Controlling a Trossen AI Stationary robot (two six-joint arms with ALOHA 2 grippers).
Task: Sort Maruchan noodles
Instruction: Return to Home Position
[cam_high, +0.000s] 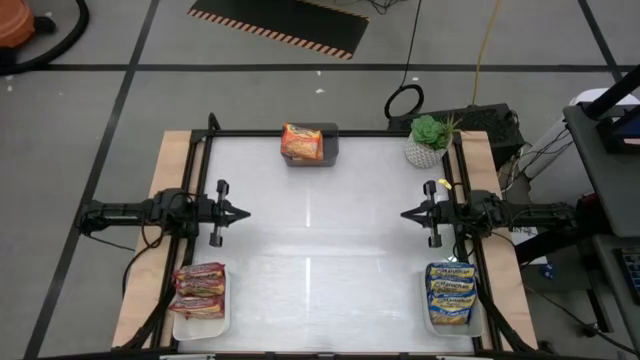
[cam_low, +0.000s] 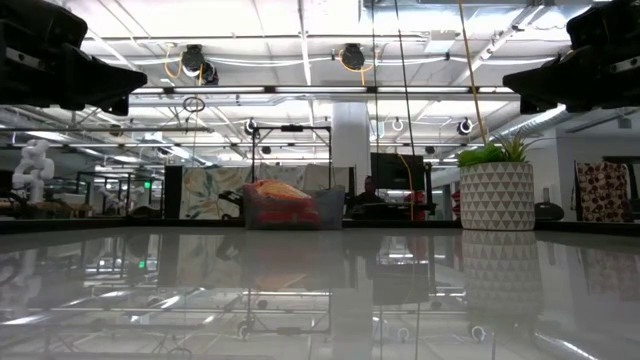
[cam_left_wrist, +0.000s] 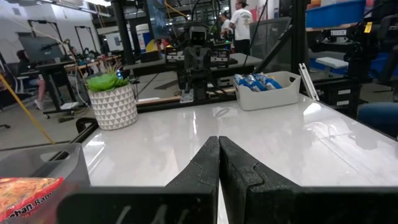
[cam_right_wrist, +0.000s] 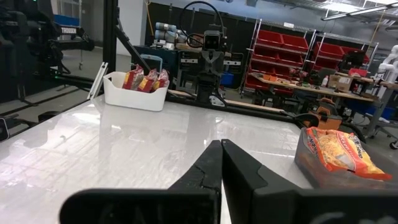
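Note:
An orange noodle packet (cam_high: 301, 141) lies in the grey bin (cam_high: 331, 146) at the table's far edge; the right wrist view shows the same orange packet (cam_right_wrist: 337, 151). Red packets (cam_high: 200, 288) fill a white tray (cam_high: 202, 322) at the near left. Blue-and-yellow packets (cam_high: 450, 292) fill a white tray (cam_high: 451, 322) at the near right. My left gripper (cam_high: 246, 212) is shut and level at the left side, my right gripper (cam_high: 404, 214) shut and level at the right side, both empty and pointing at each other across the bare middle.
A potted green plant (cam_high: 430, 141) in a white patterned pot stands at the far right corner. A black frame (cam_high: 210, 128) runs along the table's far and side edges. The white tabletop between the grippers is bare. People show in the room beyond in the left wrist view.

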